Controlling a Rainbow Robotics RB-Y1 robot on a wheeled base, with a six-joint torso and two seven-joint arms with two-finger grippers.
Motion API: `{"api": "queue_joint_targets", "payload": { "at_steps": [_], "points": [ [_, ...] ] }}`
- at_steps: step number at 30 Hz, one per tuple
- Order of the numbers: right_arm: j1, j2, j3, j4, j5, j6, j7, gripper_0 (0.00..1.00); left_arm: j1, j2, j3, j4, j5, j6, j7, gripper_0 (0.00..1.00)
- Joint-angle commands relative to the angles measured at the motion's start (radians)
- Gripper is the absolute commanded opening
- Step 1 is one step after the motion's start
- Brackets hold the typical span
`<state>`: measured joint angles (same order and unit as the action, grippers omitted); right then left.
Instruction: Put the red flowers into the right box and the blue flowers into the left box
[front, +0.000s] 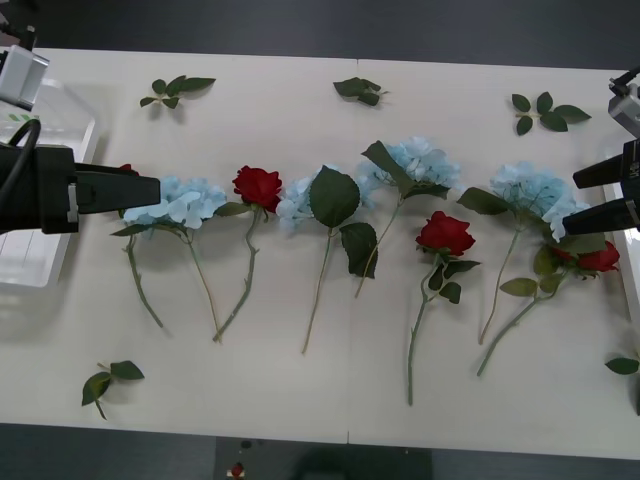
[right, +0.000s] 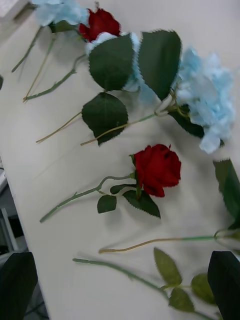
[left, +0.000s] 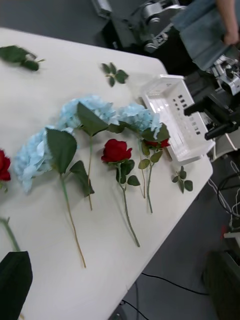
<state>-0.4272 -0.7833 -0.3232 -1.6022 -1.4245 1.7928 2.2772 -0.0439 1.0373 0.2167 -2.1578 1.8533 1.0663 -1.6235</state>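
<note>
Lying in a row on the table, the red flowers and blue flowers look light and floppy, best pinched mid-stem by the spread-fingered right gripper or left gripper, whose finger spacing cannot be judged.

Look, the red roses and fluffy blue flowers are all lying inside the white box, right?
No. In the front view the deep-red roses and fluffy pale-blue flowers lie in a row on the white table. The left wrist view shows the white tray-like box holding none.
</note>
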Motion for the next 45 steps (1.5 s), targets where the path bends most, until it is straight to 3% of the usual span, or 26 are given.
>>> {"api": "queue_joint_targets", "payload": {
  "at_steps": [1,11,19,25,33,45],
  "points": [
    [0.022,-0.04,-0.005,-0.019,0.044,-0.029,-0.185,1.0,0.102,0.073,0.095,-0.022,-0.031,0.004,0.073,1.0],
    [0.182,-0.054,0.01,-0.217,0.263,-0.135,-0.834,1.0,0.206,0.095,0.141,-0.005,-0.256,-0.002,0.243,1.0],
    [0.2,-0.039,0.081,-0.255,0.41,-0.135,-1.171,1.0,0.211,0.095,0.125,0.079,-0.347,-0.005,0.272,1.0],
    [0.212,-0.037,0.157,-0.255,0.51,-0.132,-1.363,1.0,0.208,0.095,0.076,0.147,-0.401,-0.08,0.267,1.0],
    [0.262,-0.034,0.213,-0.254,0.608,-0.178,-1.633,1.0,0.164,0.095,0.013,0.231,-0.506,-0.106,0.266,1.0],
    [0.315,0.001,0.294,-0.147,0.68,-0.38,-1.766,1.0,0.002,0.093,-0.137,0.385,-0.623,-0.106,0.261,1.0]
  ]
}}
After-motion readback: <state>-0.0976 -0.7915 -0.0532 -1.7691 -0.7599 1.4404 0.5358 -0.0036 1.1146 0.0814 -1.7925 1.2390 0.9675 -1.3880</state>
